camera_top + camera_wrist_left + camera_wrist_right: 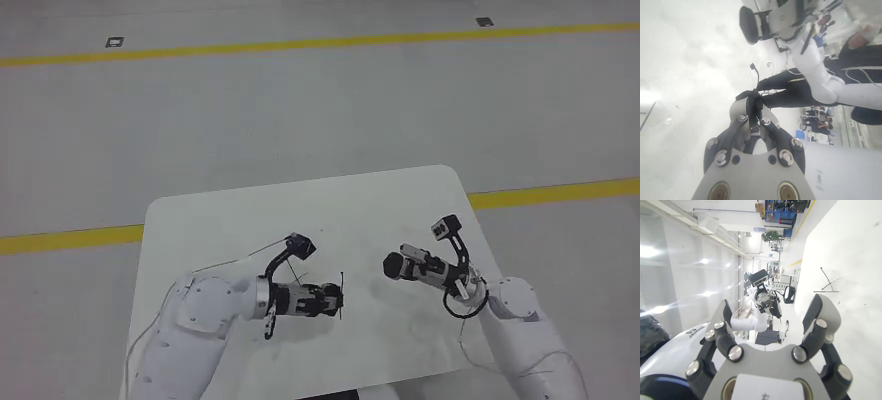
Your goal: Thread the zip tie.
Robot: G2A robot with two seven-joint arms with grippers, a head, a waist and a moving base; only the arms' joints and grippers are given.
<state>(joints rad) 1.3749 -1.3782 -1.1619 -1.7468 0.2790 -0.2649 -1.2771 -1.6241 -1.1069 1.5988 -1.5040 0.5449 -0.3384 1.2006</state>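
The white rounded-corner table [400, 200] filled the middle of the top view, both arms coming in from its lower edge. The left gripper [335, 298], at lower centre of that frame, had its fingers pressed together, clamped on the thin black plastic zip tie [341, 282]. The right gripper [389, 266] sat to the right of it and a little higher, a plain gap between them. Its fingers stood wide apart with nothing in them, and it faced the left one.

The tie was held off the table, its long axis running up and down the top-view frame, across the line joining the two grippers. Beyond the left fingertips its free length curved out to a small square head [752, 66]. The coming move probably turned on that: the tie lay broadside to the open right gripper, which would have to close the gap to reach a free end.
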